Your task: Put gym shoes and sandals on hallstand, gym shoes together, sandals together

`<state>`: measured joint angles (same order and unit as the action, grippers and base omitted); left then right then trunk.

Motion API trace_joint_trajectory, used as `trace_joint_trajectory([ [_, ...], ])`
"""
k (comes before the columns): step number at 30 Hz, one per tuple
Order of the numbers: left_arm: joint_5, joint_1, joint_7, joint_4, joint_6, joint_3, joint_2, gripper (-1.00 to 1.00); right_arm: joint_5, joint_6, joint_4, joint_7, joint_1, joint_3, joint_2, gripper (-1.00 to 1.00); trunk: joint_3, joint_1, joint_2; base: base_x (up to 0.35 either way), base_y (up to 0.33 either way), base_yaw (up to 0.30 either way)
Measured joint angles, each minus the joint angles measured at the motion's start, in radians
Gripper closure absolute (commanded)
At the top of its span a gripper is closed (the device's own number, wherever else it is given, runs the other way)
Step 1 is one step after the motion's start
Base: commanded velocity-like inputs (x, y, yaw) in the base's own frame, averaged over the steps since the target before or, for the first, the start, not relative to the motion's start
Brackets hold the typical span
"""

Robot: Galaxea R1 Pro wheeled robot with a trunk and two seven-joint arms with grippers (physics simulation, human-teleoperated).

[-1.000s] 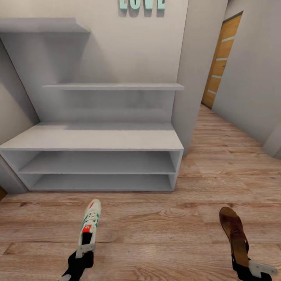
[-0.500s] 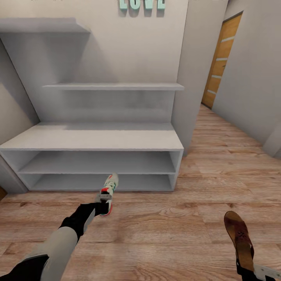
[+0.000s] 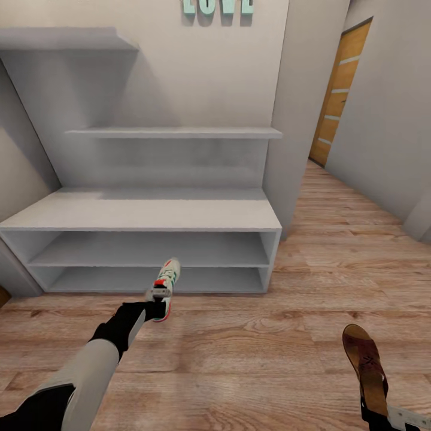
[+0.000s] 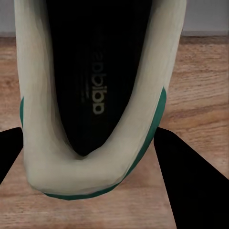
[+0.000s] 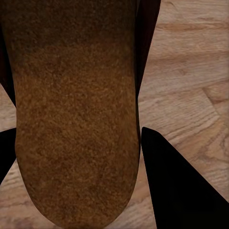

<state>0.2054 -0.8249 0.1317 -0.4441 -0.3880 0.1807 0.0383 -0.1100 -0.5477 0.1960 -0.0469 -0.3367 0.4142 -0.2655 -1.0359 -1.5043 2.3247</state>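
Note:
My left gripper is shut on the heel of a white gym shoe with green stripes and red heel, held above the floor just in front of the hallstand's lower shelf opening. The left wrist view looks into that gym shoe's dark opening between the black fingers. At the bottom right my right gripper is shut on the heel of a brown sandal, toe pointing away from me. Its tan insole fills much of the right wrist view, sandal. The other shoe and sandal are out of view.
Thin grey wall shelves hang above the hallstand. A grey wall pillar stands right of it, with a wooden door down the corridor. Wood plank floor stretches between me and the rack.
My left arm has extended forward, carrying the gym shoe from near the bottom edge up to the front of the hallstand. The right gripper with the sandal has dropped slightly lower.

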Motion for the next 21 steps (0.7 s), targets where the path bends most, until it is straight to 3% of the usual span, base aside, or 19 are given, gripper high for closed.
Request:
trace_joint_trajectory([
  [10, -0.001, 0.001, 0.0, -0.107, -0.111, 0.001, 0.003, 1.0, 0.0, 0.0, 0.0, 0.0, 0.0, 0.001, 0.0, 1.0, 0.0, 0.0, 0.0, 0.0, 0.0, 0.0],
  [21, -0.001, 0.003, -0.001, -0.129, -0.129, 0.0, 0.003, 1.0, 0.0, 0.0, 0.0, 0.0, 0.0, 0.001, 0.0, 1.0, -0.041, -0.038, 0.07, 0.0, 0.0, 0.0],
])
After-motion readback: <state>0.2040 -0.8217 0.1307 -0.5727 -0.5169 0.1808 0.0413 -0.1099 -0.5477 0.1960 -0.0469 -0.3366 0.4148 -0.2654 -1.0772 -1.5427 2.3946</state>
